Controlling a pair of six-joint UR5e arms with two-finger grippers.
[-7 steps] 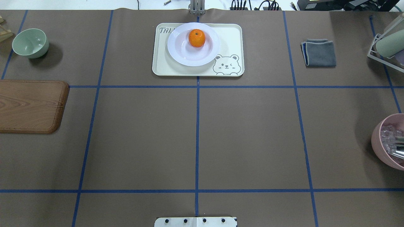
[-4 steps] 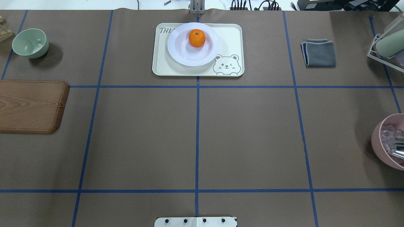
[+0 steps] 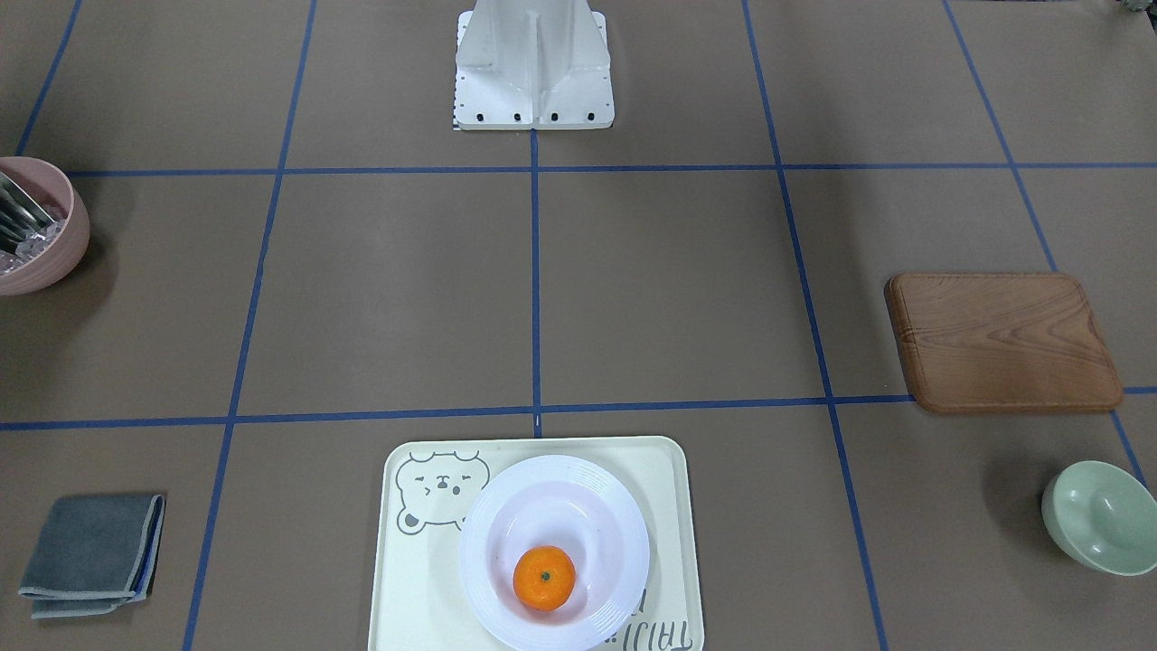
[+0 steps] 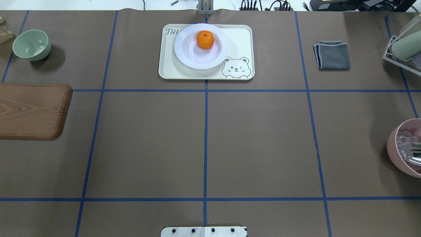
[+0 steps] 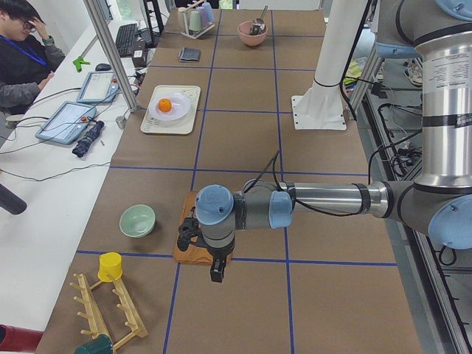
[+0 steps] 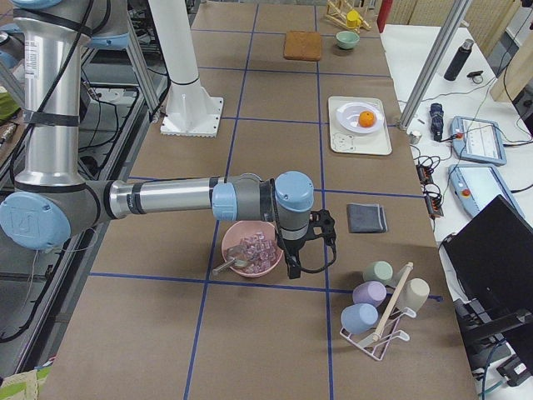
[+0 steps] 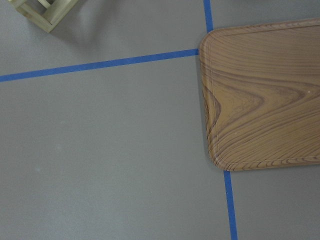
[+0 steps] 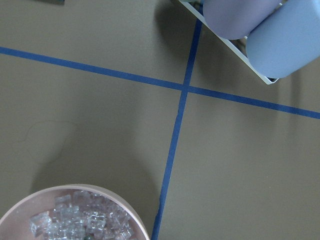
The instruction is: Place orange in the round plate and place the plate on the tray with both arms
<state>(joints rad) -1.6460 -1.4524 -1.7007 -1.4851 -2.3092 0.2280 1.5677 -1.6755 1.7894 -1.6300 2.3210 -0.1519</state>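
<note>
The orange (image 4: 205, 39) sits in the sunken centre of the white round plate (image 4: 190, 56). That plate rests on the cream tray (image 4: 171, 70) at the far middle of the table, partly covering its lettering. The front-facing view shows the same: orange (image 3: 544, 577), plate (image 3: 542, 497), tray (image 3: 407, 588). Neither arm appears in the overhead or front-facing view. My left gripper (image 5: 214, 269) hangs over the wooden board's near edge, far from the tray. Over at the pink bowl's rim is my right gripper (image 6: 291, 267). Both are open.
A wooden board (image 4: 31, 110) and a pale green bowl (image 4: 32, 44) lie at the left. A folded grey cloth (image 4: 333, 55), a cup rack (image 4: 403, 46) and a pink bowl (image 4: 406, 148) of clear cubes are at the right. A person (image 5: 22, 51) sits beyond the table's far side.
</note>
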